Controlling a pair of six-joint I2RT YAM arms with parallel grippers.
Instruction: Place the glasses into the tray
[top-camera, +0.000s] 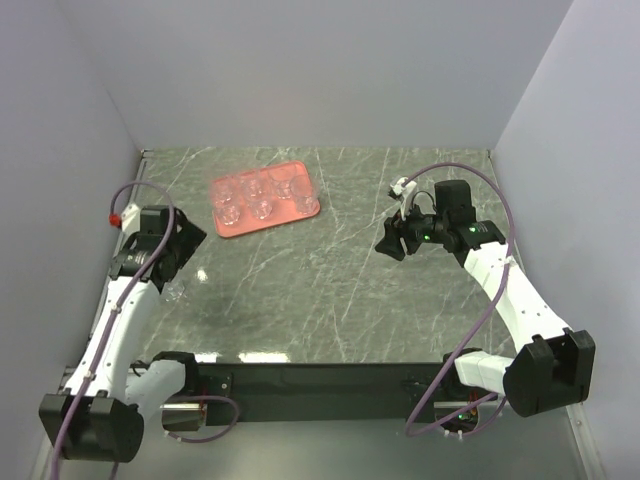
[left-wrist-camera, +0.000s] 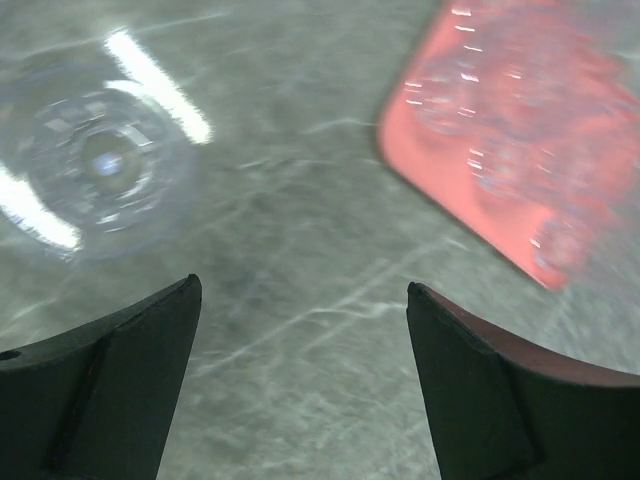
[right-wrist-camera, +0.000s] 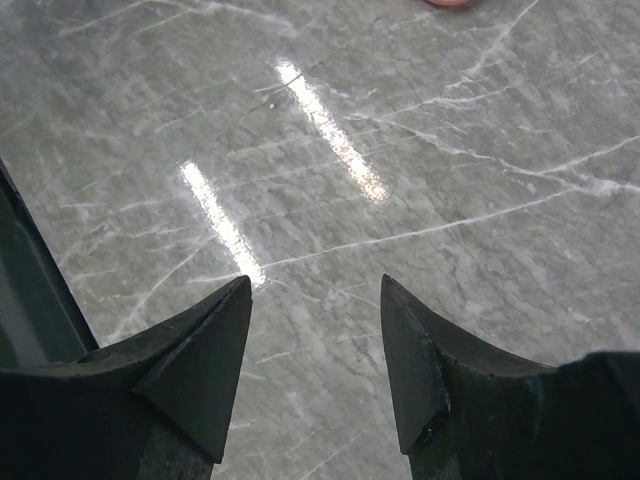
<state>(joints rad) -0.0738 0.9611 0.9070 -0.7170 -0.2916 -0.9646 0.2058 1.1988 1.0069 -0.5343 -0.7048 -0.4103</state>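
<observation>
The salmon-red tray (top-camera: 300, 170) lies at the back left of the table with several clear glasses (top-camera: 262, 208) standing in it. One more clear glass (top-camera: 176, 291) stands on the table near the left edge, just in front of my left gripper (top-camera: 192, 240). In the left wrist view that glass (left-wrist-camera: 100, 165) is blurred at the upper left, apart from the fingers. The tray (left-wrist-camera: 440, 170) and its glasses are at the upper right. My left gripper (left-wrist-camera: 303, 285) is open and empty. My right gripper (top-camera: 388, 243) hovers to the right of the tray, open and empty (right-wrist-camera: 315, 280) over bare marble.
The grey marble table (top-camera: 330, 290) is walled in by pale panels at the left, back and right. A black bar (top-camera: 320, 380) with both arm bases runs along the near edge. A sliver of the tray's corner (right-wrist-camera: 445, 3) shows at the top of the right wrist view.
</observation>
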